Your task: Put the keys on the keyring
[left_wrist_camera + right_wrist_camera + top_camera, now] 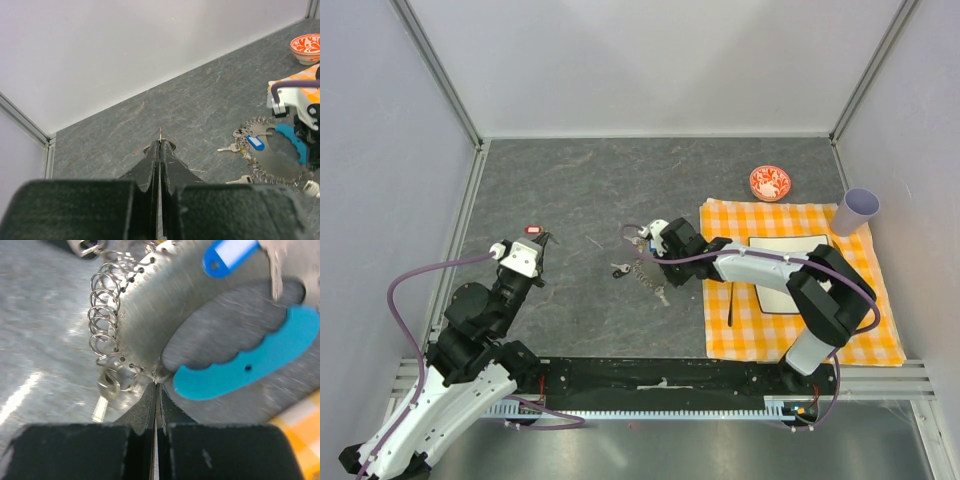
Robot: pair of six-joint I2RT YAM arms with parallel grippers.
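Note:
The keyring (645, 270) lies mid-table: a curved grey metal plate (160, 295) edged with wire rings, carrying a cyan strap piece (250, 365) and a blue-headed key (230, 255). My right gripper (155, 384) is shut at the end of the plate's outer, ringed edge. More keys hang or lie around it (618, 268) (663, 295) (107, 390). The left gripper (160, 136) is off to the left (538, 242), shut on a thin metal piece that shows edge-on at its tips; a small red head (533, 230) shows beside it. The keyring (277, 155) is at the right of the left wrist view.
An orange checked cloth (790, 330) covers the right side, with a white sheet (790, 262) and a dark utensil (731, 300) on it. A red-and-white bowl (770, 182) and a pale cup (858, 210) stand at the back right. Walls enclose the table.

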